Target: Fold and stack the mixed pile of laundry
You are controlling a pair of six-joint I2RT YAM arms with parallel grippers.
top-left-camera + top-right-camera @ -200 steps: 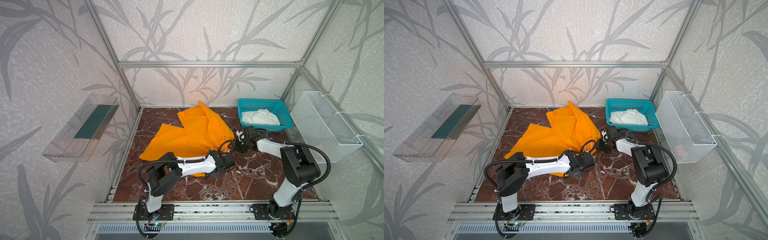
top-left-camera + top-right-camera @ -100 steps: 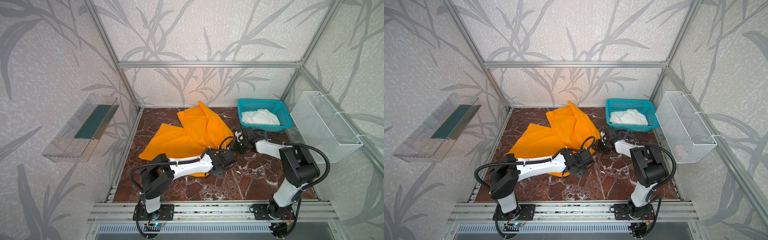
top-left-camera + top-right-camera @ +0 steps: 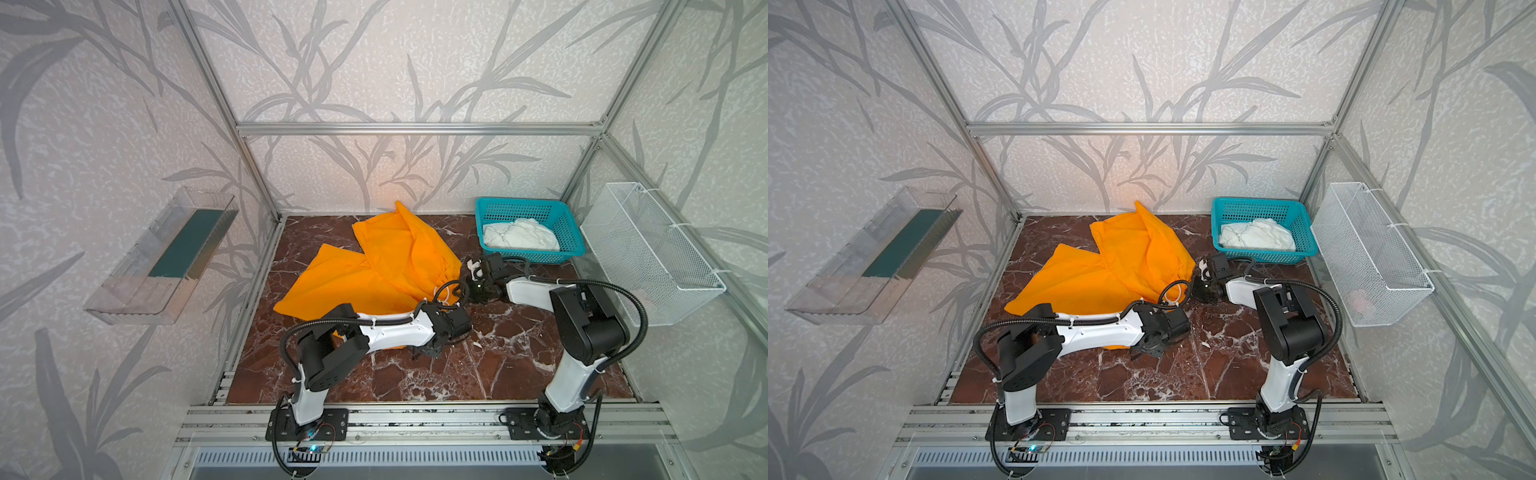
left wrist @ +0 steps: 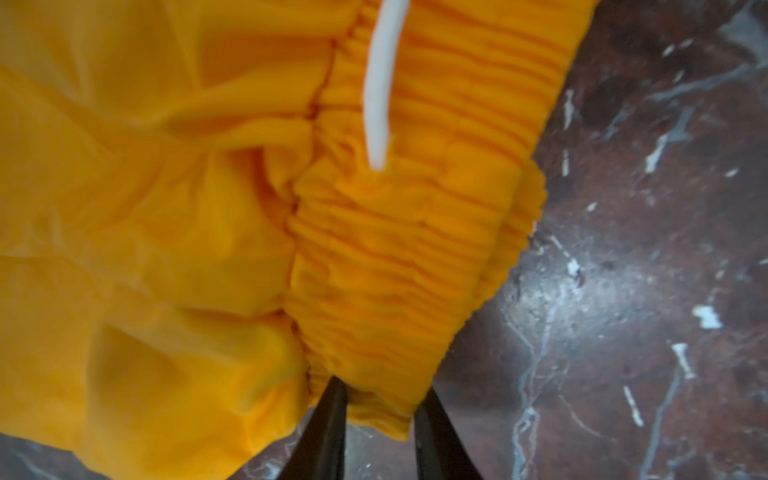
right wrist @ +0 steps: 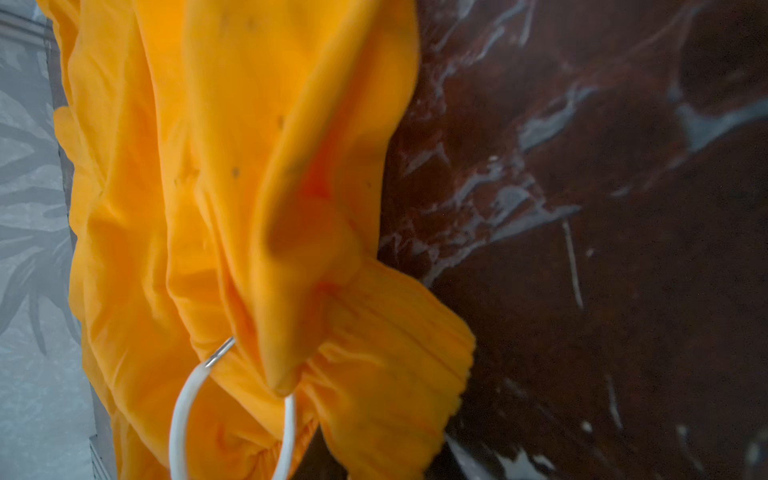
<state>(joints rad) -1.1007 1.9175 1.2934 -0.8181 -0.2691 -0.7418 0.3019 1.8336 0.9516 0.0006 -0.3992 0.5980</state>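
Orange trousers [image 3: 374, 274] lie crumpled on the marble tabletop [image 3: 457, 374], left of the teal basket [image 3: 569, 224] containing the white shirt [image 3: 519, 235]. Left gripper [image 4: 381, 386] pinches the elastic waistband [image 4: 395, 270]. Right gripper [image 3: 471, 286] is at the waistband, partly open; whether it is moving cannot be determined.

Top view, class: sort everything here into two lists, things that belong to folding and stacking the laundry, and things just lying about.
Belongs to the job: orange trousers; white garment.

Just lying about: teal basket holding that garment; white wire basket; clear wall tray.
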